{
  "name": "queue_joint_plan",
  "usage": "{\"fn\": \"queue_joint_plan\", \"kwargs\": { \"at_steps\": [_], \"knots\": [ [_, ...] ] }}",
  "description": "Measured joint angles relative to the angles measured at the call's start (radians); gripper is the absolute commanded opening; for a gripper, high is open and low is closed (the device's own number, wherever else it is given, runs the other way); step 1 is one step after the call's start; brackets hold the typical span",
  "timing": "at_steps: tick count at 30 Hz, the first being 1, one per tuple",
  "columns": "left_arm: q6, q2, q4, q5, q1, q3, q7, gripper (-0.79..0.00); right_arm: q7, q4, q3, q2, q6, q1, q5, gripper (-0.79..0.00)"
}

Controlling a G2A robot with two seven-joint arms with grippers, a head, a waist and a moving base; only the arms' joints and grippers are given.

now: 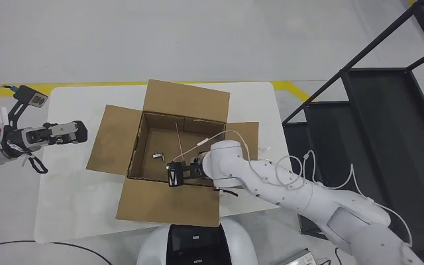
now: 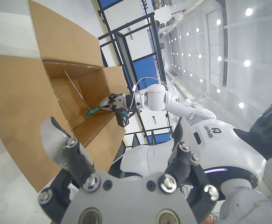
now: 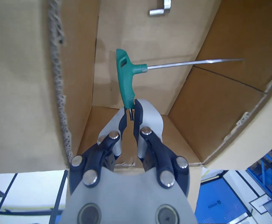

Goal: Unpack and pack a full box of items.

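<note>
On the white table we saw the open cardboard box, with the left gripper spread wide beside it, the right gripper inside clenched on the end of the green T-handle hex key, and a small metal bracket on the box floor.

A white table stands on a pale grey floor. A yellow line on the floor runs along the table's far edge and bends away past its corner. Beside the table, at the side where the line bends, stand dark steps with black rails. Beyond the table rises a black frame holding blue panels. High above the table, a white ceiling carries rows of round lights, all lit.
</note>
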Motion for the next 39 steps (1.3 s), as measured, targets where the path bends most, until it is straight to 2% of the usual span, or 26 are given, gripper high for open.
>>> {"fn": "queue_joint_plan", "kwargs": {
  "at_steps": [12, 23, 39],
  "knots": [
    [0.0, 0.0, 0.0, 0.0, 0.0, 0.0, 0.0, 0.0, -0.156, -0.146, 0.148, 0.069, -0.081, -0.153, -0.019, -0.785],
    [0.0, 0.0, 0.0, 0.0, 0.0, 0.0, 0.0, 0.0, -0.297, -0.216, 0.221, 0.093, -0.035, -0.253, -0.102, -0.785],
    [0.0, 0.0, 0.0, 0.0, 0.0, 0.0, 0.0, 0.0, -0.529, -0.323, 0.346, 0.137, -0.085, -0.435, -0.134, -0.785]
  ]
}}
